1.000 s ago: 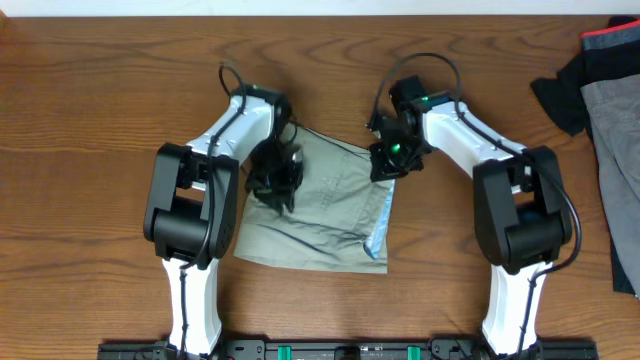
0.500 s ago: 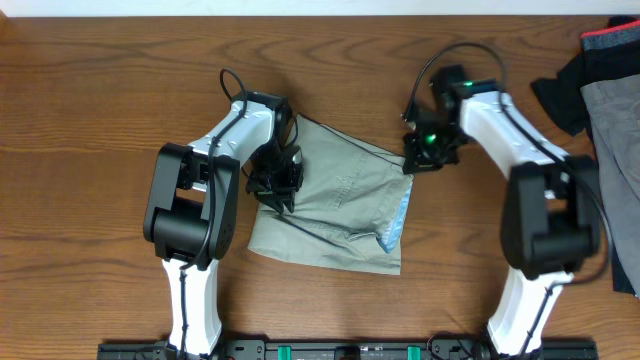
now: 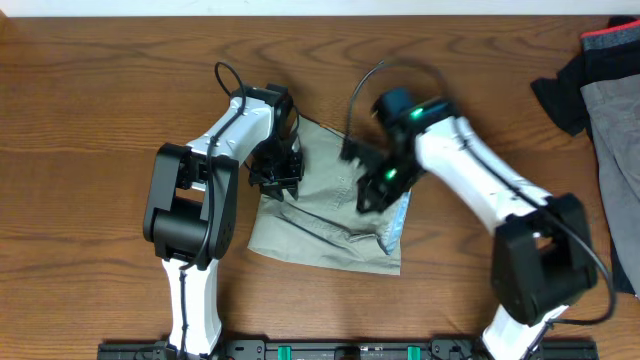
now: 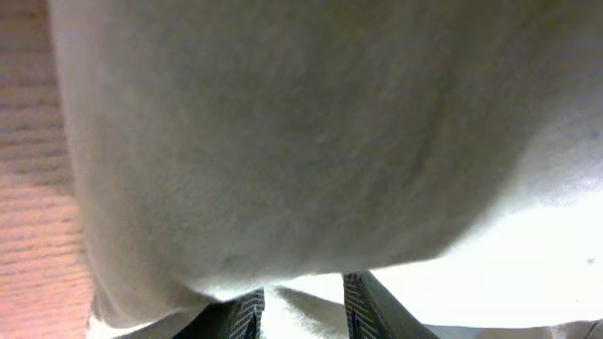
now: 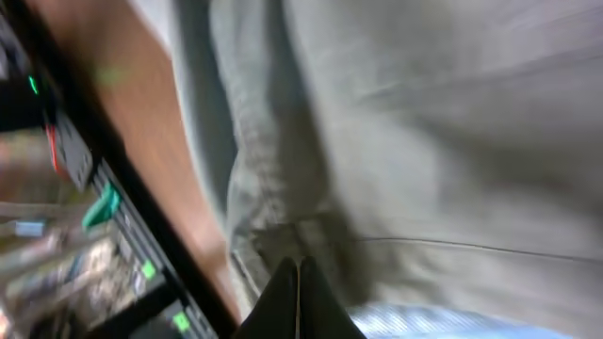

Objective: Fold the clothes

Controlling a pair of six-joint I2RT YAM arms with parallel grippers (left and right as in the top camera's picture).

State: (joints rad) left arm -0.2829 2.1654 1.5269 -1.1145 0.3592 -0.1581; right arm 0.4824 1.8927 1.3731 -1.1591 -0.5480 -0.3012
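The clothes (image 3: 330, 215) are a khaki garment lying folded on the wooden table between the arms, with a strip of pale blue lining (image 3: 398, 222) showing at its right edge. My left gripper (image 3: 277, 178) sits low on the garment's upper left part. In the left wrist view its gripper (image 4: 301, 306) has its jaws a little apart under a drape of khaki cloth (image 4: 301, 141), and nothing is clamped. My right gripper (image 3: 372, 190) hovers over the middle right of the garment, blurred. In the right wrist view that gripper (image 5: 298, 301) is shut and empty above the cloth (image 5: 424, 141).
A grey garment (image 3: 615, 130) and a black garment with red trim (image 3: 565, 90) lie piled at the table's right edge. The robot base rail (image 3: 320, 350) runs along the front edge, and bare wood (image 3: 90, 120) surrounds the clothes.
My right arm swung from the garment's upper right corner left and down over its middle. The garment shifted slightly right. My left gripper's jaws parted a little.
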